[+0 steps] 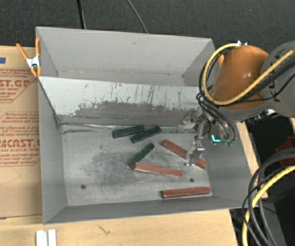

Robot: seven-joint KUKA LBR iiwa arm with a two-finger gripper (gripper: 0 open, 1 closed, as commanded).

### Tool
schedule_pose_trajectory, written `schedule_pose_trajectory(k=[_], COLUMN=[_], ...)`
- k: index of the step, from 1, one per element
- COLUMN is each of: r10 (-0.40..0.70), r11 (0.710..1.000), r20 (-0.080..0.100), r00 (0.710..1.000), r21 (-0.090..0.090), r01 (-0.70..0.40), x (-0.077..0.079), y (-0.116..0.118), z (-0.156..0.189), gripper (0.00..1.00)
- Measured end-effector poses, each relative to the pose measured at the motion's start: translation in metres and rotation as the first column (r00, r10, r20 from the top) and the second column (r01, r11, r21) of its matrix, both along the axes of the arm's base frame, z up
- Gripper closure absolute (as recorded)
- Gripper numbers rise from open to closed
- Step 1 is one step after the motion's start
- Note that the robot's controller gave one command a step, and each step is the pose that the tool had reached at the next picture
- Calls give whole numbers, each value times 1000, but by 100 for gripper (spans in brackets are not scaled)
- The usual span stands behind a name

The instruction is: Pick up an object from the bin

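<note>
My gripper (194,155) hangs low over the right part of the bin floor, its fingertips down at a red-brown block (176,148) that lies slanted there. A small reddish end (202,163) of a block shows just right of the fingertips. Another red-brown bar (157,170) lies just left and below. I cannot make out whether the fingers grip anything.
Another red-brown bar (186,192) lies by the bin's front wall. Three dark green sticks lie mid-bin: two (127,132) (145,134) near the back slope and one (141,155) slanted lower. The arm with its orange cover and cables stands over the bin's right rim.
</note>
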State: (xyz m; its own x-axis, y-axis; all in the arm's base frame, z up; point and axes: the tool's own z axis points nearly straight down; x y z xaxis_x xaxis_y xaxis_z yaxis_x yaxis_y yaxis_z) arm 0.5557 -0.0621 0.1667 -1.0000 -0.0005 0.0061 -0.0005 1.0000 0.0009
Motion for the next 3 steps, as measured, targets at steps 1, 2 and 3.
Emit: schedule_pose_trajectory(k=[1,2,3], r10=[1,-15,-15], r11=[1000,1000,1000], r20=[7,6,6], r00=[1000,1000,1000], r21=[-1,-1,-1], r01=[-1,15,15], x=[2,2,2], y=[0,-25,-24], z=[4,-93,-93], gripper=[0,100,100])
